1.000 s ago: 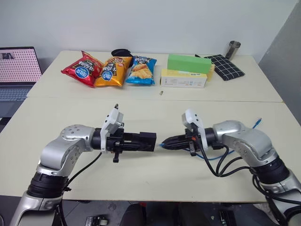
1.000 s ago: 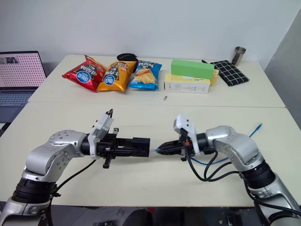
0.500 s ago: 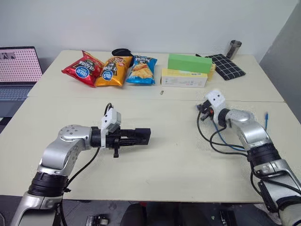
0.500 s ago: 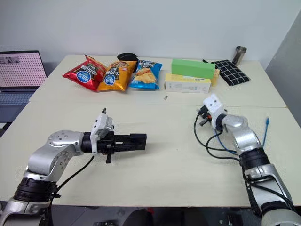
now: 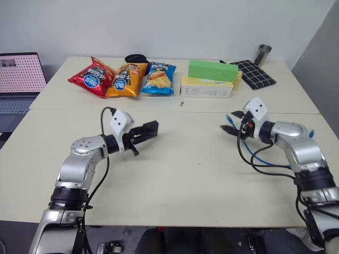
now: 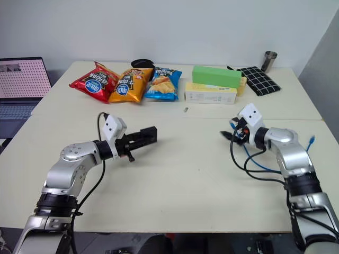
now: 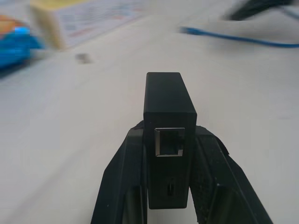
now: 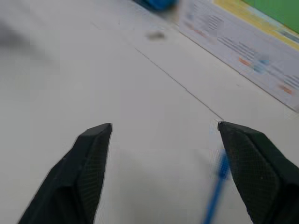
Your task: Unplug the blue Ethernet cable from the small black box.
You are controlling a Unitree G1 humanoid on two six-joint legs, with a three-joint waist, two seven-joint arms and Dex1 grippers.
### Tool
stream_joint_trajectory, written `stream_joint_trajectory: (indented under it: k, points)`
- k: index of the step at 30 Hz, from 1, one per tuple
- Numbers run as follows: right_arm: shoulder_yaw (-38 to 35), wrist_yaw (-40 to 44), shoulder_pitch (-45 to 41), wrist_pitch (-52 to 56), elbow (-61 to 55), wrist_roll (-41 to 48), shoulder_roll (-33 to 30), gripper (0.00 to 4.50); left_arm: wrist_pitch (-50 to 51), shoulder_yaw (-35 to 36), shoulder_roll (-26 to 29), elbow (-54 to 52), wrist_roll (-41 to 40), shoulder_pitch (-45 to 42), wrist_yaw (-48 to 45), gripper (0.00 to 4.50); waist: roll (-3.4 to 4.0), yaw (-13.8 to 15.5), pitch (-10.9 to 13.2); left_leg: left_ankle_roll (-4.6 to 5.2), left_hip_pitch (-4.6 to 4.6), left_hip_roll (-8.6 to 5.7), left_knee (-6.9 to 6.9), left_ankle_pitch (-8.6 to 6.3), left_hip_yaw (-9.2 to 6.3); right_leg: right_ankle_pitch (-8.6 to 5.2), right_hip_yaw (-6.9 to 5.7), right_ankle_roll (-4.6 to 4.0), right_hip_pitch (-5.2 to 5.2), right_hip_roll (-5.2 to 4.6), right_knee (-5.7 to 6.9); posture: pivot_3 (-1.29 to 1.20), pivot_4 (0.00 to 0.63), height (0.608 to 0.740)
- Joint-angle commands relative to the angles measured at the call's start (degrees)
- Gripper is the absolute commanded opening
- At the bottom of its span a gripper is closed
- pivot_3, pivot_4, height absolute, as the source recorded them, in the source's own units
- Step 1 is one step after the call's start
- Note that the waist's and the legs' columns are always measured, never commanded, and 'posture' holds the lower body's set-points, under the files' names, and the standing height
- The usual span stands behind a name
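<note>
Small black box [image 7: 168,126] clamped in left gripper [image 5: 144,132] jaws, held above bench [image 5: 180,180], port empty. Right gripper [image 8: 163,140] jaws wide, holding nothing. Blue Ethernet cable [image 6: 253,161] unplugged, its end falling just beside right gripper.

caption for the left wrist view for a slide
Left pincer clamps the small matte-black plastic box, its port empty; the thin bright-blue Ethernet cable lies free on the table beyond.

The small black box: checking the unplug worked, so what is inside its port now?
The small black box, clamped in the left gripper, shows an empty square port; no plug sits in it. The blue Ethernet cable lies apart on the table.
</note>
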Motion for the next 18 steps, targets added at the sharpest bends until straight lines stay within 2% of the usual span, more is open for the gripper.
stream_joint_trajectory:
  k: [1,5,12,14,18]
  points:
    - [-0.5,2.1,-0.4,7.7,-15.4,7.8,0.4,3.85,-10.2,3.9,-2.1,6.9,4.3,-2.3,9.3,0.80,0.00,-0.1,0.0,0.00,0.01,0.01,0.00,0.00,0.00,0.00,0.01,0.00,0.00,0.00,0.02,0.00,0.150,0.740]
    - [0.8,-0.8,-1.9,11.6,-19.9,8.7,2.9,3.85,-16.6,5.7,-4.0,14.7,5.8,-3.6,14.5,0.80,-0.06,0.1,0.0,0.00,0.03,-0.01,0.04,0.00,-0.04,0.00,-0.04,0.00,0.01,0.00,0.06,0.00,0.150,0.740]
    - [3.1,-1.4,-3.0,12.6,-20.7,7.1,4.3,3.85,-20.5,6.8,-6.8,23.8,6.2,-4.2,18.3,0.80,-0.08,0.3,0.0,-0.01,0.00,-0.06,0.05,0.00,-0.06,0.00,-0.09,0.00,0.01,-0.09,0.02,0.00,0.150,0.740]
    - [3.4,-1.6,-3.0,12.8,-20.8,7.0,4.4,3.90,-20.7,7.0,-7.1,24.8,6.0,-4.3,18.6,1.50,-0.09,0.2,0.0,-0.01,0.00,-0.06,0.05,0.01,-0.05,0.00,-0.09,0.00,0.01,-0.09,0.02,0.00,0.150,0.740]
    - [3.7,-2.0,-2.8,13.3,-21.3,6.9,4.3,3.90,-19.7,7.7,-7.4,24.5,3.9,-3.9,16.9,2.38,-0.09,0.1,0.0,-0.01,0.01,-0.06,0.05,0.01,-0.05,0.00,-0.09,0.00,0.00,-0.08,0.04,0.00,0.150,0.740]
